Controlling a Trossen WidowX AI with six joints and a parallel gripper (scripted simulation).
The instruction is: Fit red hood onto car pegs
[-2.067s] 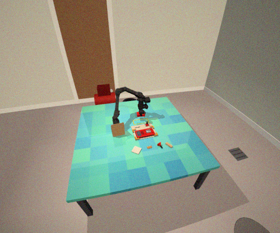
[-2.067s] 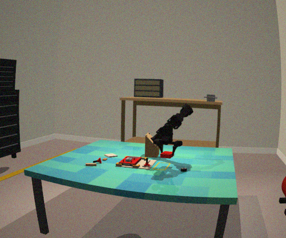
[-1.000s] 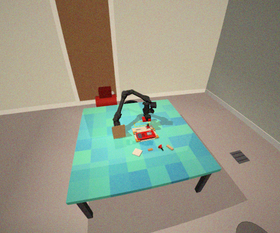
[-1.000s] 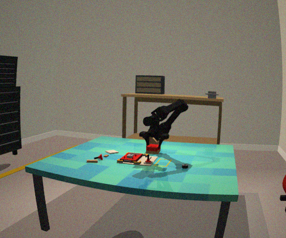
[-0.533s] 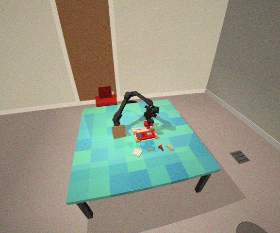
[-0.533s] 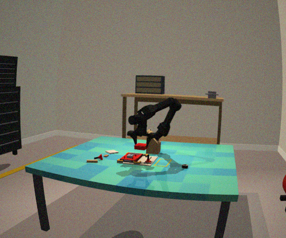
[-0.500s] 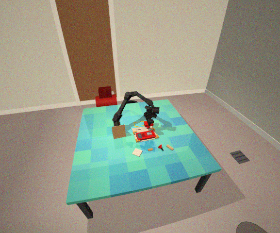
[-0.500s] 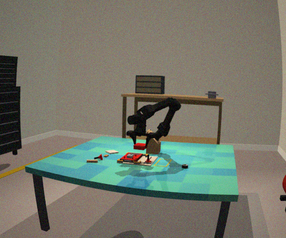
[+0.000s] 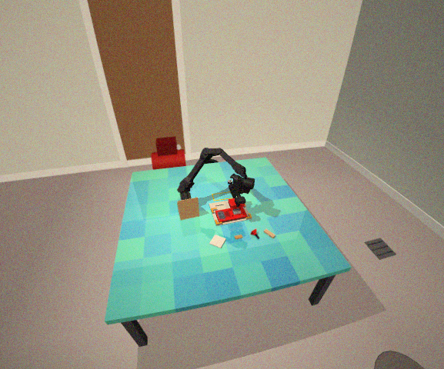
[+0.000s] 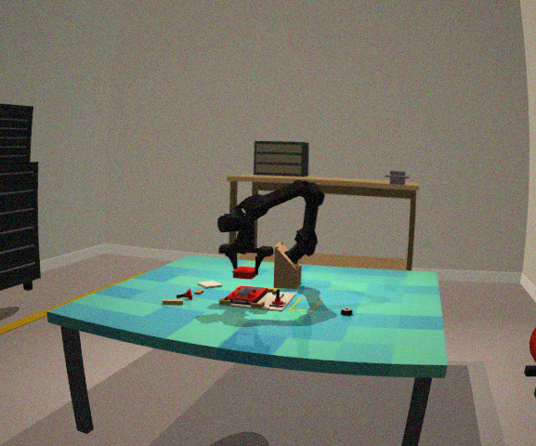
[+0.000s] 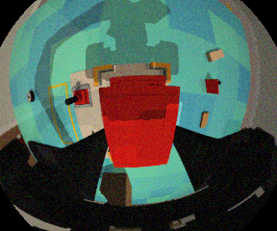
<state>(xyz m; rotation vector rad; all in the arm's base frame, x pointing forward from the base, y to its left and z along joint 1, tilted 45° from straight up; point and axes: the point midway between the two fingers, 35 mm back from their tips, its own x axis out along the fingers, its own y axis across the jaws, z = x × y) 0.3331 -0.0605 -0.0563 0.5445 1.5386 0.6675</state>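
While the patchwork table (image 9: 222, 277) (image 10: 383, 343) spreads beneath, the black arm (image 9: 224, 152) (image 10: 312, 211) arches over the car chassis (image 9: 229, 214) (image 10: 244, 297), and its gripper (image 9: 238, 201) (image 10: 245, 269) (image 11: 140, 130) clasps the red hood (image 9: 235, 203) (image 10: 244, 272) (image 11: 139, 140), raised above the jig (image 9: 218, 223) (image 10: 227, 302) (image 11: 97, 77).

No text, label, brand, number or sign can be read in any of the 3 views, whether top, exterior or wrist.
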